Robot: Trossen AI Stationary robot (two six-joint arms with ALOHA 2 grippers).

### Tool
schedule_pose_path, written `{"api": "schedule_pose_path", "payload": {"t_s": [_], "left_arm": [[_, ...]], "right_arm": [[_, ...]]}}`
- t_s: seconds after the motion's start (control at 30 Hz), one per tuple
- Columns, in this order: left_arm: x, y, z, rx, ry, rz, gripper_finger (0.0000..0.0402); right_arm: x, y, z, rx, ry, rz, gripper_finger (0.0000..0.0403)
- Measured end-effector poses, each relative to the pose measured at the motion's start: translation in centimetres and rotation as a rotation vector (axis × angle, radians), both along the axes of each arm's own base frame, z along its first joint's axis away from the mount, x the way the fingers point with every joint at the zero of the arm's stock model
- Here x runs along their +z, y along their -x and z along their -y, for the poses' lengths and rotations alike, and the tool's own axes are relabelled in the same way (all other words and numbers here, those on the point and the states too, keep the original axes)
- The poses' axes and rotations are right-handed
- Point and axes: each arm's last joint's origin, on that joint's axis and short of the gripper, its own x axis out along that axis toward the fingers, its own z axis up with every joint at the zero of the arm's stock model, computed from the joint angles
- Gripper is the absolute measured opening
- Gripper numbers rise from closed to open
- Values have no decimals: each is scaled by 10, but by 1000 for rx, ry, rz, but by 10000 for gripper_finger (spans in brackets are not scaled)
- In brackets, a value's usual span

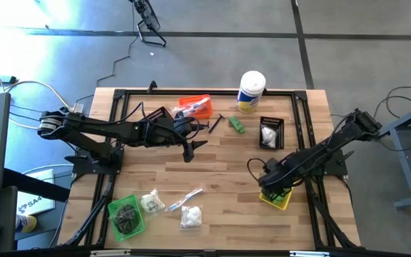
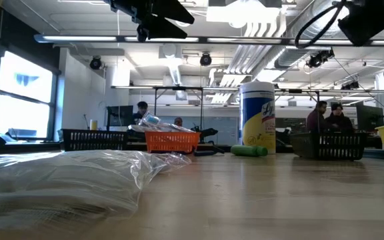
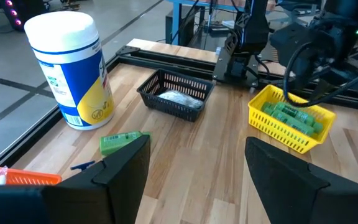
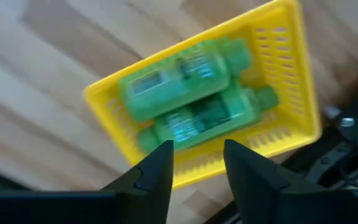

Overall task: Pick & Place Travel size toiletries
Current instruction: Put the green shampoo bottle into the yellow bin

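Observation:
My left gripper [image 1: 193, 148] [image 3: 194, 177] hangs open and empty above the table's middle, facing a green mini bottle [image 1: 236, 125] [image 3: 123, 142] that lies on its side near the white canister. A thin black stick [image 1: 215, 123] lies beside the bottle. My right gripper [image 1: 274, 185] [image 4: 197, 163] is open over the yellow bin [image 1: 280, 200] [image 4: 291, 93], which holds three green bottles [image 4: 185, 74]. Bags of white puffs [image 1: 190, 216] and a clear-wrapped packet [image 1: 185, 198] lie near the near edge. A green bin [image 1: 127, 215] holds dark bundles.
A tall white canister [image 1: 250, 91] [image 3: 70, 68] stands at the far edge. An orange bin [image 1: 195, 107] holds clear packets. A black bin [image 1: 271, 133] [image 3: 178, 93] holds white puffs, and another black bin [image 1: 156, 116] sits by the left arm. People show in the room behind.

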Motion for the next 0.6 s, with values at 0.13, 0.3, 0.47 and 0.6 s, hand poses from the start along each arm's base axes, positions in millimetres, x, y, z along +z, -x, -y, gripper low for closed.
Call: {"api": "schedule_pose_path", "payload": {"t_s": [0.13,0.3,0.47,0.6], "left_arm": [[0,0,0,0,0,3,255],[2,0,0,0,1,18,255],[2,0,0,0,1,17,255],[2,0,0,-1,1,17,255]], "right_arm": [[11,0,0,5,-64,100,105],[29,2,3,19,-106,283,75],[46,1,7,65,-54,512,56],[54,-6,17,80,40,644,51]]}}
